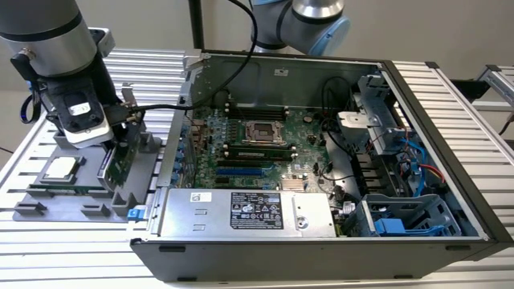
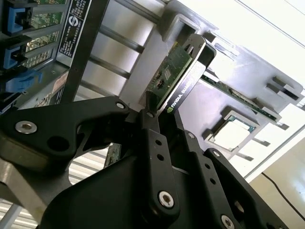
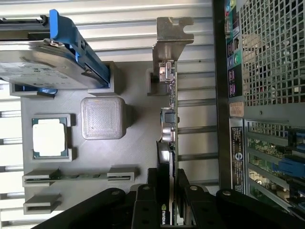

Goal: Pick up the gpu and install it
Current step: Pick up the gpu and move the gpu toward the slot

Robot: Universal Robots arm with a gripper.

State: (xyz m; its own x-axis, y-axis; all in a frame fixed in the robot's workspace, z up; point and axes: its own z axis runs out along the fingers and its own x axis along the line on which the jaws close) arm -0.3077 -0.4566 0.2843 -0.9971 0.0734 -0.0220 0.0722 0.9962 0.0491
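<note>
Grey moulded plastic makes up the parts tray [image 1: 48,198], which is set on the slatted metal table [image 1: 72,259] at the exterior view's left, just beside the open computer case [image 1: 449,150]. The arm [image 1: 48,36] is posed over this tray, with its wrist held close to vertical and pointed down at the tray's edge nearest the case. A black cable [image 1: 161,107] is strung from the wrist towards the case.

The gpu [image 3: 167,129] is stood on its long edge in a slot of the tray. In the first wrist view it is seen edge-on, with its silver bracket [image 3: 171,38] at one end. In both wrist views the two black fingers [image 2: 153,138] are placed one against each face of the card, the green board on one side and the black shroud on the other. The jaws are pressed in on the card around the middle of its length, pinching it. The card's lower edge is seated in the tray.

Elsewhere on the tray, a hard drive [image 3: 43,62] in a blue frame is held at one end. A processor chip [image 3: 49,137] is laid flat in its recess, and a thin memory stick [image 3: 78,175] is rested between two clips. All three are kept well apart from the card. Inside the case, the green motherboard [image 1: 249,144] is exposed.
</note>
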